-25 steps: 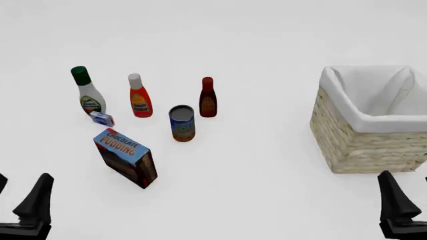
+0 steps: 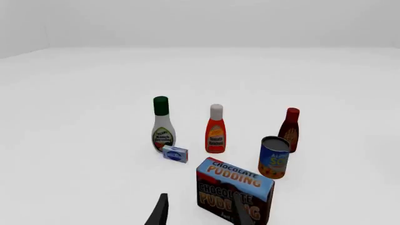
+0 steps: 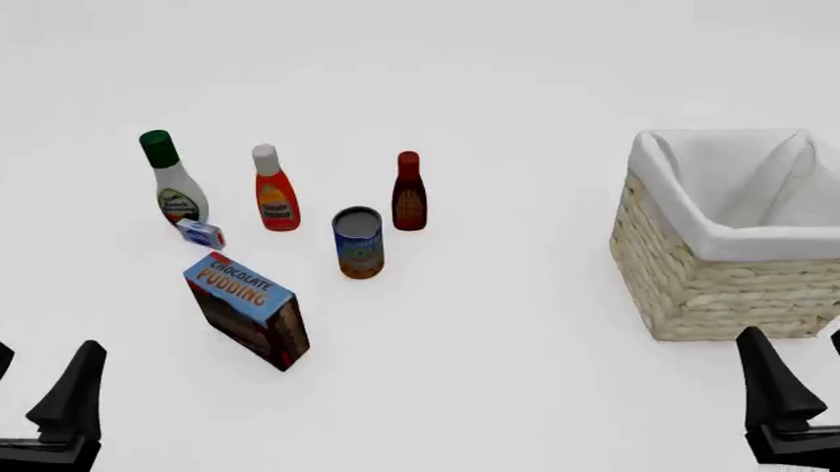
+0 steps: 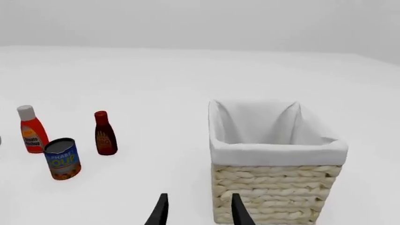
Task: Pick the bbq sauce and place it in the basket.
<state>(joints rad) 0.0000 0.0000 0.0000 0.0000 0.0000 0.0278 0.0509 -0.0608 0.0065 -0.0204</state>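
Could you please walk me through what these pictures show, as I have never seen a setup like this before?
These are simulator renders of two robot arms at a white table. One picture comes from a fixed camera behind and above the arms; the other two come from small cameras mounted just behind each arm's jaws, looking along the fingers. The left gripper and right gripper both stand open and hold nothing.

On the table stand a slim dark red-brown bbq sauce bottle with a red cap, an orange-red bottle with a white cap, a white bottle with a green cap, a blue soup can, a chocolate pudding box and a small blue-and-white packet. To the right sits a woven tan wicker basket with a white cloth lining, with nothing visible inside.
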